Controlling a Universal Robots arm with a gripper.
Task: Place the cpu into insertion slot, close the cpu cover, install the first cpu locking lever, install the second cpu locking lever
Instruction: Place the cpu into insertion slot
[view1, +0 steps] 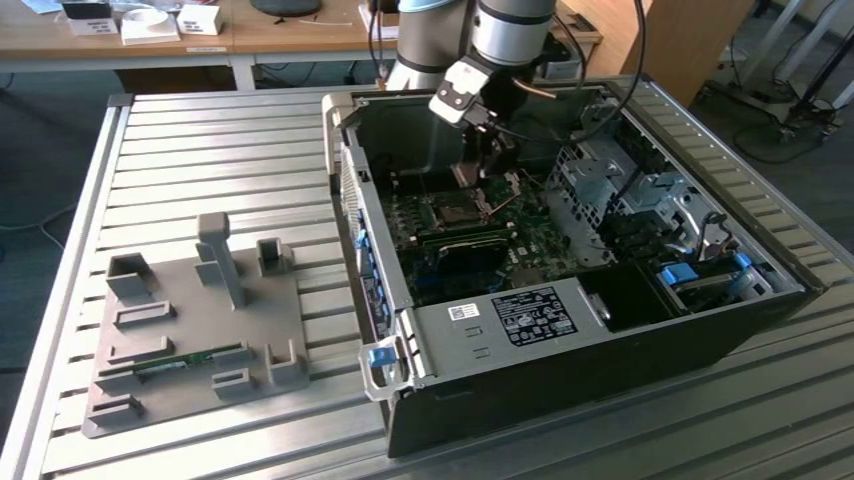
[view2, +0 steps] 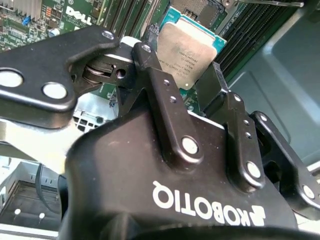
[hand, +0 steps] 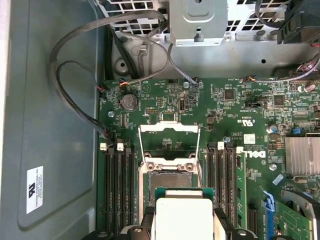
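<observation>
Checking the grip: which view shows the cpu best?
The second wrist view: the cpu, clamped in the gripper, shows most of its silver top. The first wrist view crops it; in the exterior view it is too small to tell.

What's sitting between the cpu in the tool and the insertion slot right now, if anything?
Nothing visible. In the first wrist view the tool grips the cpu by its edges. The cpu cover is swung up off the insertion slot, and the slot's dark square lies bare.
</observation>
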